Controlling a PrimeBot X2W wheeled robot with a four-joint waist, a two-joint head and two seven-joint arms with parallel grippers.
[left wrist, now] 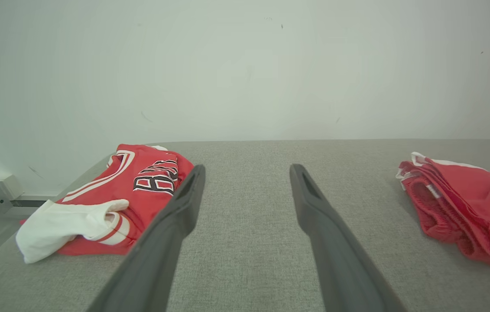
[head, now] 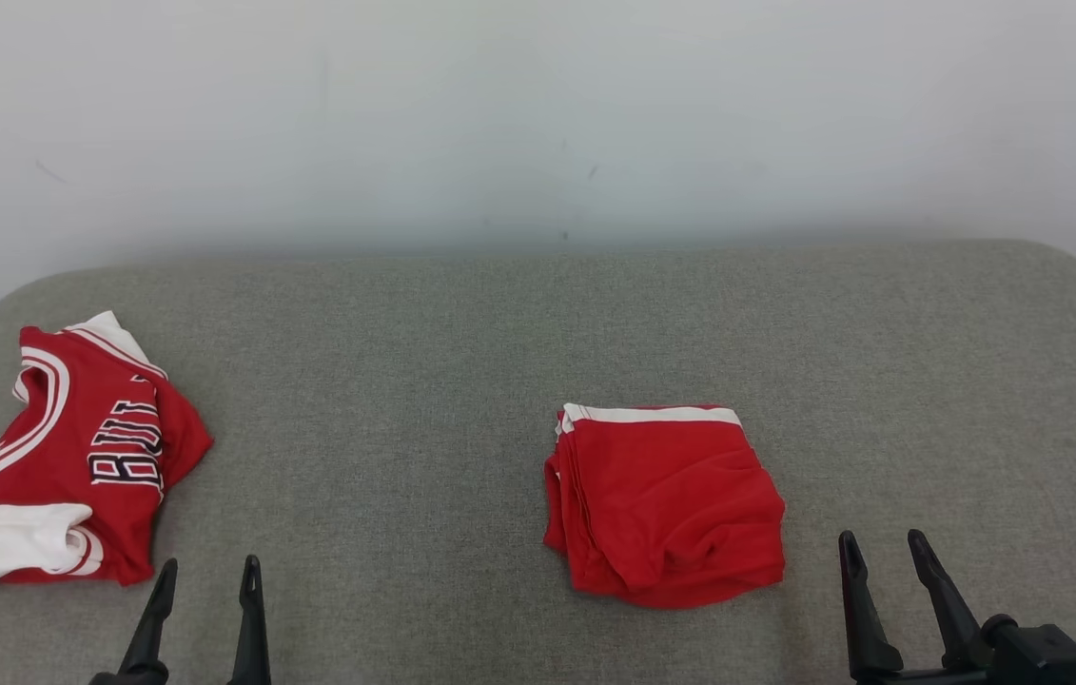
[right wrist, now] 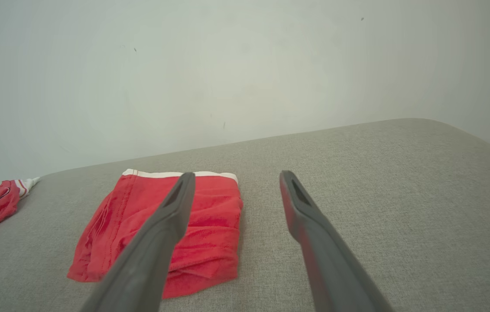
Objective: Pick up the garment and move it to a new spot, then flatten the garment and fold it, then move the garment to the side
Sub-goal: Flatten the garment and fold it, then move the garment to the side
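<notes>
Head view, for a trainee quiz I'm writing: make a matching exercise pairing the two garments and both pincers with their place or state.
1. red jersey
2. red shorts
3. left pincer
4. right pincer

A. folded, right of centre
B. open, lower right, beside the shorts
C. crumpled, far left
D. open, lower left, near the jersey

Pairs: 1-C; 2-A; 3-D; 4-B

Folded red garment (head: 666,504), apparently shorts, lies centre-right.

Shorts (left wrist: 474,203) clipped at right edge of left wrist view — jersey (left wrist: 97,190) lettering part-hidden.
</notes>
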